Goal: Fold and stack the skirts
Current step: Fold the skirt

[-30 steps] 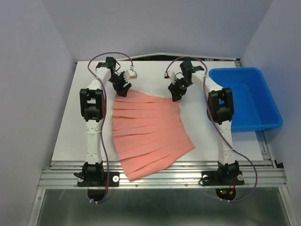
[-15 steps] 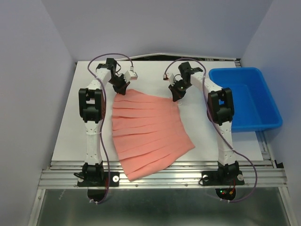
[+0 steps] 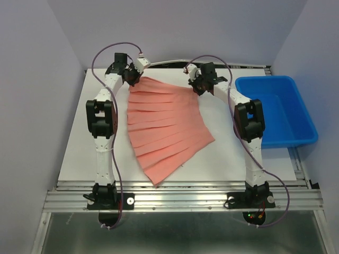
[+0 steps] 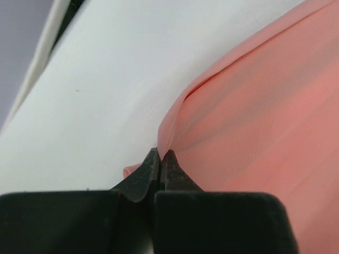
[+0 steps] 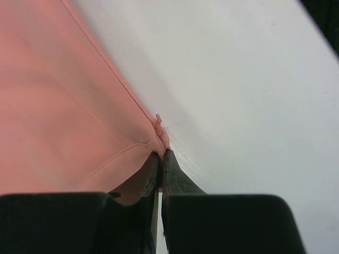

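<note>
Left gripper (image 3: 132,79): jaws together, clamped on one corner of the skirt's (image 3: 167,127) wide hem. In the left wrist view the cloth rises in a small peak right at the fingertips (image 4: 151,166), with a fold running away from them.

Right gripper (image 3: 197,86): jaws together, clamped on a waist corner. In the right wrist view the stitched seam end sits directly at the fingertips (image 5: 172,172).

Skirt: salmon-pink and pleated. A side edge is stretched between the two grippers at the far side of the table (image 3: 79,148). From there the cloth fans out flat toward the arm bases, its hem running down the left side to a corner near the table's near edge.

Blue bin (image 3: 304,124): stands to the right of the right gripper, past that arm. Its interior shows plain blue floor and walls. The skirt lies on the table except for its raised far edge, well apart from the bin.
</note>
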Motion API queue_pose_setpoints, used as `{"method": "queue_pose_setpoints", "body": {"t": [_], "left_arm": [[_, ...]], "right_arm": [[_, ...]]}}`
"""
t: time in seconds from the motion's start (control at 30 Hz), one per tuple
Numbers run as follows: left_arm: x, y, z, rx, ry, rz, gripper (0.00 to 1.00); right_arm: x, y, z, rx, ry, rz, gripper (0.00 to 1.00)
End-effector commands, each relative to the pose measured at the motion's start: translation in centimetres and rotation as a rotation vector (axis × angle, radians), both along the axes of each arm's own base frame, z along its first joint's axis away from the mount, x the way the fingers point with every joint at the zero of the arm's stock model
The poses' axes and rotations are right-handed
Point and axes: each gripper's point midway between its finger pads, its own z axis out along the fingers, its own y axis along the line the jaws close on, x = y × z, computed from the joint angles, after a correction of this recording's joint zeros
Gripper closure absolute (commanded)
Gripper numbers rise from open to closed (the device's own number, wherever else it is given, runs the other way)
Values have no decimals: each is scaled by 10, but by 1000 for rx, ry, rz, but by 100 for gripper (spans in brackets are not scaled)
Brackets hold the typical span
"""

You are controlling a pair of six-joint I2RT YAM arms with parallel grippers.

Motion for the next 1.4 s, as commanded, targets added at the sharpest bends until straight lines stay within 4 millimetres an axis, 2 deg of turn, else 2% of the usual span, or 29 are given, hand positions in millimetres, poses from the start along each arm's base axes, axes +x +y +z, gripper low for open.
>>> {"method": "queue_pose_setpoints", "body": {"t": [0.0,0.03,0.07,0.1,0.13,0.17,0.2,0.23,0.27,0.3,0.33,0.4,0.43,0.47,0.53,0.57,0.6,0.63,0.67,0.73,0.77,0.8,0.87,0.9,0.97,1.0,1.17,1.23,1.37], "left_arm": [[25,34,151,12,-362,116,100],[22,33,160,14,-392,100,100],[10,32,172,12,-421,91,100],[-2,31,171,13,-409,79,100],[-9,27,176,21,-441,46,100],[-30,27,174,28,-429,35,100],[-38,26,176,35,-440,27,100],[-47,25,172,38,-430,15,100],[-68,23,168,50,-417,-6,100],[-77,23,167,53,-414,-12,100],[-97,22,162,58,-400,-23,100],[-119,20,154,51,-367,-39,100],[-130,18,150,44,-348,-51,100],[-150,14,146,35,-337,-69,100],[-172,5,143,24,-326,-92,100],[-192,3,139,25,-324,-101,100],[-201,-1,138,24,-326,-110,100],[-212,-9,135,23,-321,-126,100],[-228,-11,130,24,-317,-130,100],[-247,-24,121,19,-298,-154,100],[-257,-27,126,15,-316,-161,100],[-268,-29,109,21,-284,-167,100],[-287,-34,91,34,-258,-184,100],[-292,-35,85,39,-249,-189,100],[-302,-36,70,54,-221,-192,100],[-311,-38,52,66,-186,-209,100],[-331,-38,20,85,-120,-229,100],[-334,-37,9,95,-91,-219,100],[-325,-36,5,93,-54,-165,100]], "right_arm": [[47,-34,98,6,-325,-168,99],[44,-34,114,13,-360,-158,99],[40,-31,110,22,-364,-135,99],[36,-33,112,19,-374,-130,99],[28,-31,129,33,-405,-102,99],[25,-29,136,40,-431,-83,99],[14,-29,120,36,-403,-56,99],[6,-29,132,39,-428,-40,99],[-4,-30,119,22,-417,-4,99],[-4,-30,133,19,-453,4,99],[-17,-32,127,-7,-455,48,99],[-31,-31,120,-9,-440,84,99],[-34,-31,123,-14,-464,97,99],[-46,-34,119,-27,-460,122,99],[-57,-34,118,-26,-468,144,99],[-67,-37,104,-44,-448,164,99],[-74,-38,110,-42,-462,173,99],[-80,-37,108,-37,-458,191,99],[-91,-38,94,-47,-432,209,99],[-103,-39,96,-46,-443,234,99],[-109,-40,93,-51,-442,242,99],[-119,-38,80,-55,-423,261,99],[-128,-42,84,-69,-462,274,99],[-138,-45,67,-80,-433,282,99],[-147,-48,60,-95,-433,297,99],[-156,-51,46,-104,-406,303,99],[-171,-55,25,-132,-386,318,99],[-171,-54,23,-125,-376,313,99],[-164,-48,27,-103,-362,292,99]]}}
